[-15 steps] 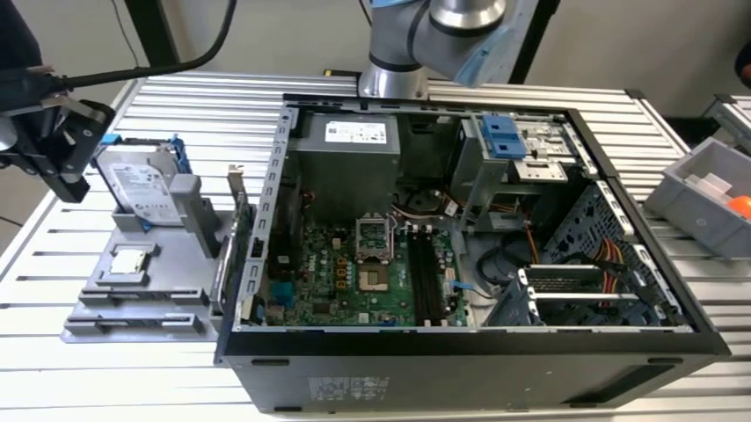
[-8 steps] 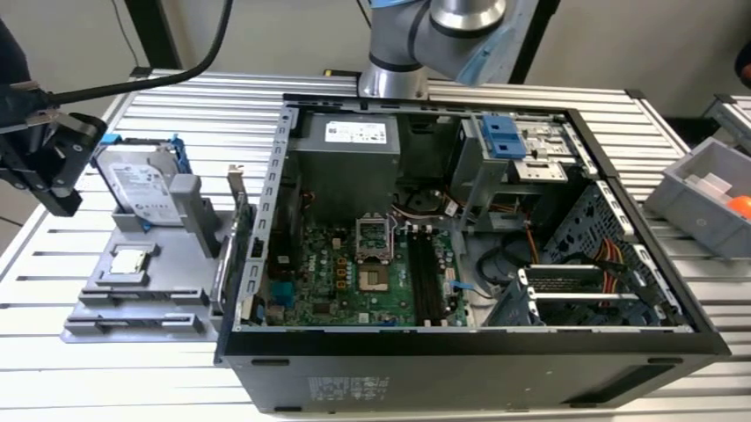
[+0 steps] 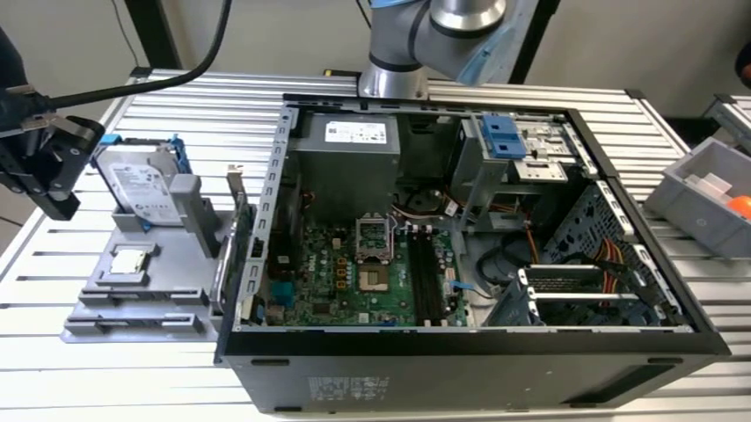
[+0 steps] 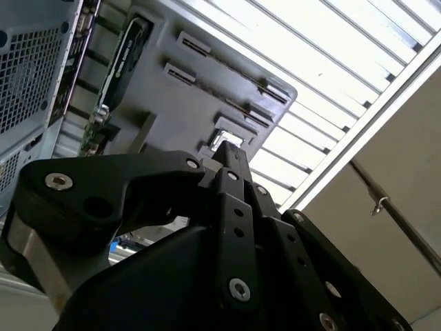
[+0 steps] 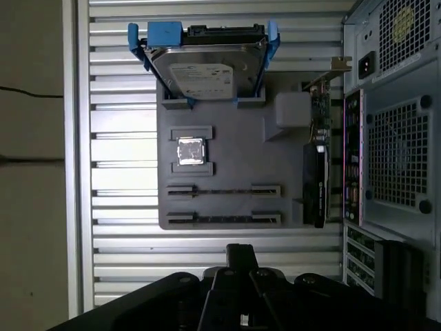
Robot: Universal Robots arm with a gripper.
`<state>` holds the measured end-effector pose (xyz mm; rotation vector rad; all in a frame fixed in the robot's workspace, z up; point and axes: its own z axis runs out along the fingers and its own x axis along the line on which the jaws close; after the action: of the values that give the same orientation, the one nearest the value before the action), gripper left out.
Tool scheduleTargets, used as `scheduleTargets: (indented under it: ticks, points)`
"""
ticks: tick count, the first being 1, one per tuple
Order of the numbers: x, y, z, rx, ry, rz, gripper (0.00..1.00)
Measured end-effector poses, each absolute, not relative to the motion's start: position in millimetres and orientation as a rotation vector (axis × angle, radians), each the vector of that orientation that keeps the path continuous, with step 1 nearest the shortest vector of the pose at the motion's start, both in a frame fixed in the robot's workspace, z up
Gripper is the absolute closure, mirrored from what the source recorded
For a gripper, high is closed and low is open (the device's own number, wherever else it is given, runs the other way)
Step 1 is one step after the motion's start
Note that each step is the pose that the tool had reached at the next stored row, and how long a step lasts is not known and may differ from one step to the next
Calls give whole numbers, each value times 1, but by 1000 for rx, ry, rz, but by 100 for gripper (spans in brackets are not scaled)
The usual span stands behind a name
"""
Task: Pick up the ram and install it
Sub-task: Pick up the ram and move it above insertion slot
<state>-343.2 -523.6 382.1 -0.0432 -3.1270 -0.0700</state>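
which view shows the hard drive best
The first wrist view: the hard drive faces the camera in its blue bracket, label and outline whole. The exterior view shows it leaning at a slant on the gray holder. In the second wrist view the gripper covers that end of the holder.

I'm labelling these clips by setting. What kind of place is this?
Most likely a robotics lab or test cell for computer assembly: an open computer case sits on a slatted metal table, beside a grey fixture tray holding a hard drive, with a robot arm standing beyond it.
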Motion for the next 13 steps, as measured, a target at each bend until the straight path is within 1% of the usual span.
scheduleTargets:
  ticks: [13]
  points:
    - [-343,-524,382,-43,-3124,-70,100]
